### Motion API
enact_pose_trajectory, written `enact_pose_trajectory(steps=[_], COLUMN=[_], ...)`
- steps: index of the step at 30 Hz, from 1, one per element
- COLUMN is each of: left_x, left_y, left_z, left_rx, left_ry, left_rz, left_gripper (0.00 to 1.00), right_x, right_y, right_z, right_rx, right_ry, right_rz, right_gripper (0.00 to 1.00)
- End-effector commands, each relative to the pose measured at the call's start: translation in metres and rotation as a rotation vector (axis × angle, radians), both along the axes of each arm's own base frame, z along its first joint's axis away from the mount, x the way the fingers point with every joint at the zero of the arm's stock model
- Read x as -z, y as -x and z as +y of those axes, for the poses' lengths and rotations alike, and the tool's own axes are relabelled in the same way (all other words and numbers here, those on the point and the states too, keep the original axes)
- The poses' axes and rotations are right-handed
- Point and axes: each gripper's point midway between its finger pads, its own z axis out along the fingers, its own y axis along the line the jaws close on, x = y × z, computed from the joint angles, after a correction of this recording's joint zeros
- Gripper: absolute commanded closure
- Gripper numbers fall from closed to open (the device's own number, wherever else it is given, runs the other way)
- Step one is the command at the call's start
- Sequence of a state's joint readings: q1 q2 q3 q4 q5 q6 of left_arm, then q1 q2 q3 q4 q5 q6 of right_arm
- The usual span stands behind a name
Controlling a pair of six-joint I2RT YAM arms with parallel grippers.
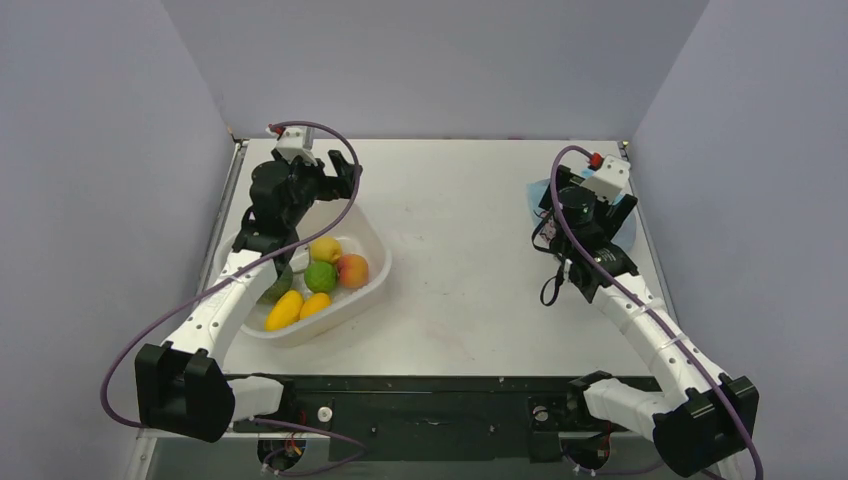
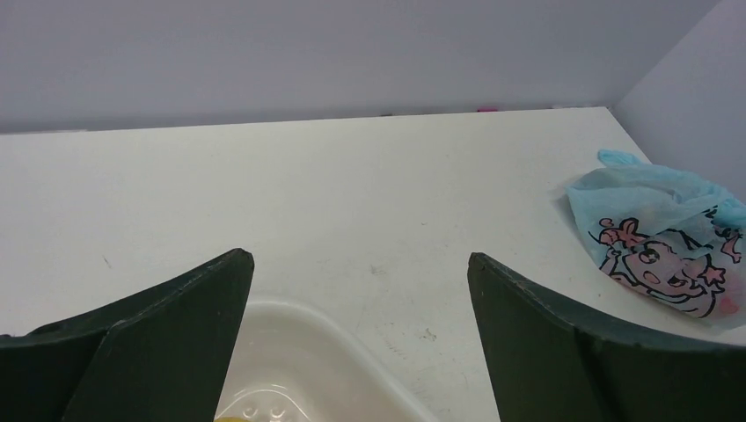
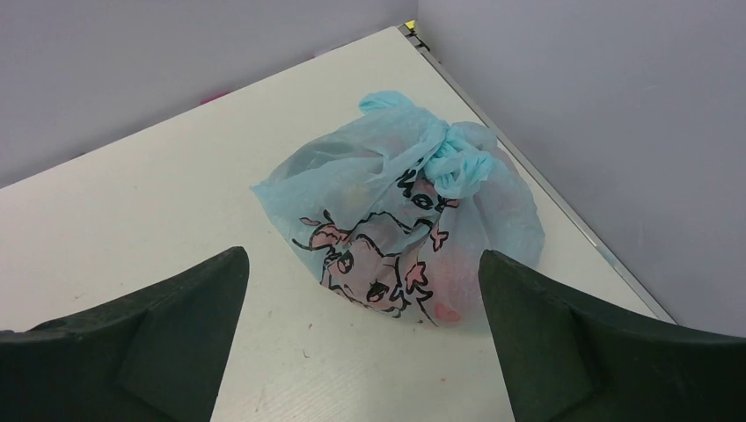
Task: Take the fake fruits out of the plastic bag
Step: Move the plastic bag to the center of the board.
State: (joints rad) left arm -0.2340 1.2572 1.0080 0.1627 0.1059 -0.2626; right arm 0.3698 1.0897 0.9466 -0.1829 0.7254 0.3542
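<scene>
The plastic bag (image 3: 396, 229) is light blue with pink cartoon prints, and its handles are bunched at the top. It lies near the table's far right corner. The fake fruits stay hidden inside it; only a faint red tint (image 3: 471, 264) and a dark shade show through. My right gripper (image 3: 362, 257) is open and empty, high above the bag, jaws wide. From above, the right gripper (image 1: 592, 212) covers most of the bag (image 1: 534, 196). My left gripper (image 2: 359, 264) is open and empty above the far rim of the white tub (image 2: 334, 338). The bag also shows at the right of the left wrist view (image 2: 660, 237).
The white tub (image 1: 375, 285) at the left holds yellow pieces (image 1: 285, 310), a lime-green one (image 1: 320, 277), a peach-coloured one (image 1: 352, 270) and a green melon (image 1: 275, 285) partly under the left arm. The table's right edge rail (image 3: 563, 207) and the wall run close behind the bag.
</scene>
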Motion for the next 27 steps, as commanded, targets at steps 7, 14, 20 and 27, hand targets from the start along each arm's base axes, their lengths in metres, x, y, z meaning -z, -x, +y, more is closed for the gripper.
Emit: enact_pose_trajectory(steps=[7, 14, 20, 27], left_x=[-0.034, -0.019, -0.007, -0.001], left_y=[-0.001, 0.001, 0.005, 0.016], left_z=[-0.024, -0.048, -0.072, -0.096], left_rx=[0.113, 0.167, 0.232, 0.294], left_ry=[0.071, 0.065, 0.052, 0.018], left_rz=[-0.061, -0.017, 0.023, 0.032], left_gripper=[0.10, 0.11, 0.11, 0.11], right_x=[0.012, 0.028, 0.027, 0.048], right_y=[0.003, -0.013, -0.022, -0.047], right_z=[-0.007, -0.041, -0.073, -0.108], right_rx=[0.070, 0.138, 0.223, 0.252], right_ry=[-0.039, -0.219, -0.238, -0.246], right_rz=[-0.020, -0.061, -0.073, -0.004], right_gripper=[0.00, 0.01, 0.00, 0.00])
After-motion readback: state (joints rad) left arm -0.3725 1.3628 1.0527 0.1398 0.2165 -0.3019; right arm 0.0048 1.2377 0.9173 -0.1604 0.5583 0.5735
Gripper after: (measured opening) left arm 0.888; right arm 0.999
